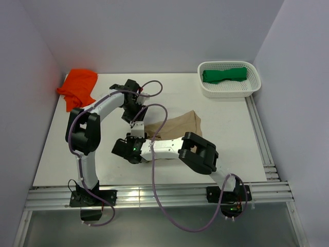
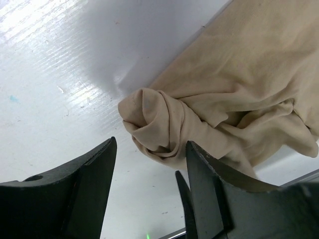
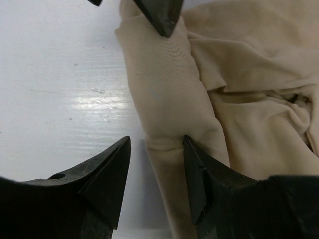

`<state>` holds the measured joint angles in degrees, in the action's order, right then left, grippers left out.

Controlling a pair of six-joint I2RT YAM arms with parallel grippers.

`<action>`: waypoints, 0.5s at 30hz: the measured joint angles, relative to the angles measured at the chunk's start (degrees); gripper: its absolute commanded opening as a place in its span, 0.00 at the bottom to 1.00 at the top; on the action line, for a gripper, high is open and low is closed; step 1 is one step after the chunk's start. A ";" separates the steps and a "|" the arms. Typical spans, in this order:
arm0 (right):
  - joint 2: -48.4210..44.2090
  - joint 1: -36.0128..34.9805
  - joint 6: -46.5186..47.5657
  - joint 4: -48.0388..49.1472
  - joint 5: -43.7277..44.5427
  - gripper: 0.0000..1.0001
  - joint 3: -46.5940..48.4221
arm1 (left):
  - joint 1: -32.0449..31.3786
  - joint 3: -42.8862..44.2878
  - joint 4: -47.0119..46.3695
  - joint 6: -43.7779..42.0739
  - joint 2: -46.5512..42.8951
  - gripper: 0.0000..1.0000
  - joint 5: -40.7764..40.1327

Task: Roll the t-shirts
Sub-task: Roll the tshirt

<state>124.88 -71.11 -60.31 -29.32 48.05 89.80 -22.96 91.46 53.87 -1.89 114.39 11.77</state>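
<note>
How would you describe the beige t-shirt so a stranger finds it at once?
On the white table, look at the middle. The beige t-shirt lies there, one edge rolled; the orange t-shirt sits far left, the green t-shirt in the basket.

The tan t-shirt (image 1: 179, 123) in the middle of the surface (image 1: 61, 154) is a plain, even beige with no print; the wrist views show only darker shading in its folds. At the far left corner lies a bright orange t-shirt (image 1: 78, 87), also plain. In the far right corner a deep green t-shirt (image 1: 224, 75) sits in a white basket (image 1: 226, 93) whose walls bear a regular pattern of small holes. The surface is glossy white. The left arm (image 1: 105, 105) and right arm (image 1: 163, 147) are white with black joints and matte black jaws, and purple cables (image 1: 153, 180) loop over them. The rails (image 1: 164, 195) along the near edge are silver-grey.
</note>
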 measured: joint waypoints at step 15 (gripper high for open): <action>-1.18 0.00 4.28 -0.79 -1.88 0.54 2.08 | 0.79 -1.60 -1.79 -0.46 4.07 0.45 0.15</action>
<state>123.70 -71.11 -56.03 -30.11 46.17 91.88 -22.17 89.86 52.07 -2.35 118.45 11.92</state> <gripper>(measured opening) 0.544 0.465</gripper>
